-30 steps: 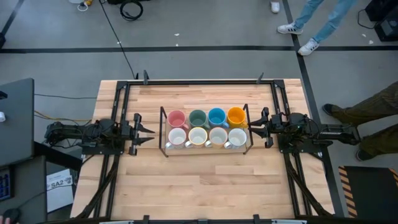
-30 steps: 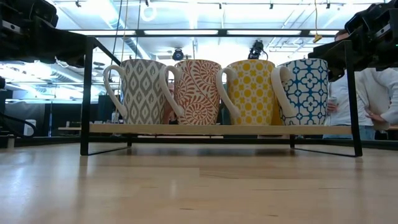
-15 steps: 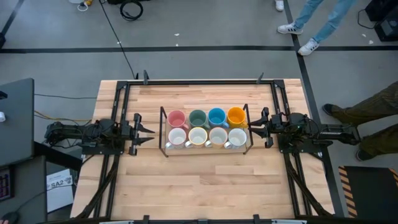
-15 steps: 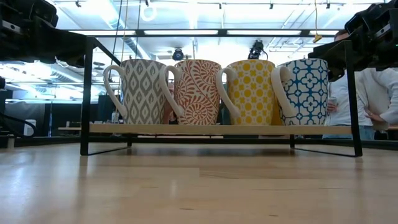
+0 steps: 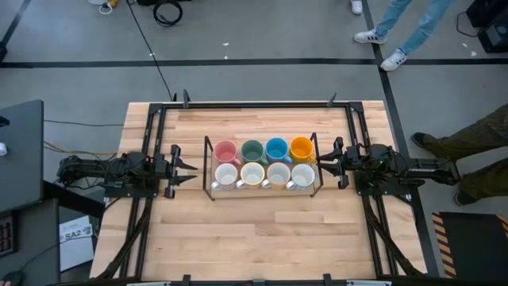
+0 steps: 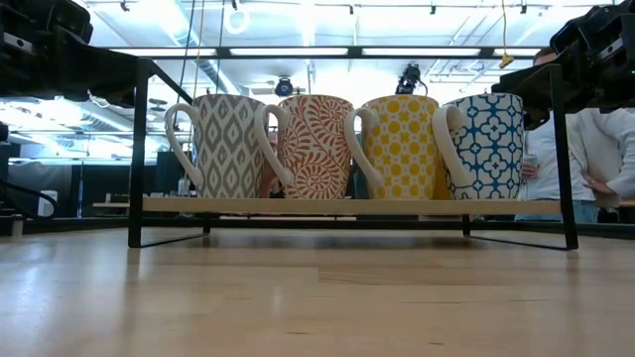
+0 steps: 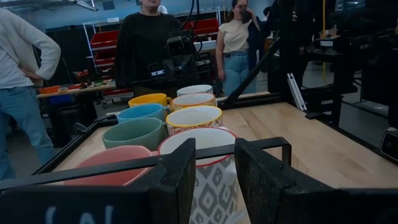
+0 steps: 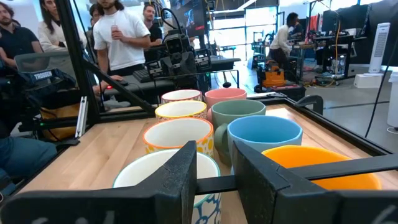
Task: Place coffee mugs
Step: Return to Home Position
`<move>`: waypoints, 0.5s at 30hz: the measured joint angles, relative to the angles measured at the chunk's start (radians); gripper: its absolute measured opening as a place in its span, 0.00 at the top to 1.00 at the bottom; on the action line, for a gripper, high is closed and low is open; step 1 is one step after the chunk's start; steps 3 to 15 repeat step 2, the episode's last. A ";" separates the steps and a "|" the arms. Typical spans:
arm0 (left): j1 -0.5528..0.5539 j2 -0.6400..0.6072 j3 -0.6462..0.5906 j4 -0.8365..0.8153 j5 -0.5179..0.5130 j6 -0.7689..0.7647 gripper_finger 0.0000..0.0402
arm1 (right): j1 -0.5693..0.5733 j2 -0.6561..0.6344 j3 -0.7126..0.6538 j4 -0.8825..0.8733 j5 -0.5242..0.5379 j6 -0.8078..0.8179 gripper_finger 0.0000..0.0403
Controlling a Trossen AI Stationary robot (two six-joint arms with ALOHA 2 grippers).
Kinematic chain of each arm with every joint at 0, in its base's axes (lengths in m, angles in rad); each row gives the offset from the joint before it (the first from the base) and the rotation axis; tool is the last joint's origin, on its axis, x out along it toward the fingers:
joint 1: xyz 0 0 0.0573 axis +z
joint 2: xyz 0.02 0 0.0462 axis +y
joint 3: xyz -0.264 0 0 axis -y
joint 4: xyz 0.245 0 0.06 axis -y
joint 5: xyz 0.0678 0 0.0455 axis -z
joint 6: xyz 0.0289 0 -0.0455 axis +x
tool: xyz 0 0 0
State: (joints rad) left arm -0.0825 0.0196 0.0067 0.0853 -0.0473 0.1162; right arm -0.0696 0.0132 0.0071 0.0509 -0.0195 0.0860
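On the pale wooden table (image 5: 254, 238) nothing has moved since a second ago. Eight small handled ceramic mugs (image 5: 252, 174) stand in two rows on the black-framed shelf (image 5: 208, 171). The left gripper (image 5: 189, 168) and right gripper (image 5: 321, 164) flank it, jaws narrowly parted and empty.

Glazed ceramic mugs (image 6: 312, 147), glossy and smooth with printed patterns, on a pale matt wooden shelf board (image 6: 298, 205); its frame (image 6: 138, 149) thin black metal, matt; the table (image 5: 254, 230) light wood planks, smooth with a soft sheen; the left gripper (image 7: 216, 155) dull black, plastic-looking.
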 joint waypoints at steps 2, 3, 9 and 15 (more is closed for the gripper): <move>0.000 0.000 0.000 0.000 0.000 0.000 0.70 | 0.000 0.000 0.000 0.000 0.000 0.000 0.73; 0.000 0.000 0.000 0.000 0.000 0.000 0.70 | 0.000 0.000 0.000 0.000 0.000 0.000 0.73; 0.000 0.000 0.000 0.000 0.000 0.000 0.70 | 0.000 0.000 0.000 0.000 0.000 0.000 0.73; 0.000 0.000 0.000 0.000 0.000 0.000 0.70 | 0.000 0.000 0.000 0.000 0.000 0.000 0.73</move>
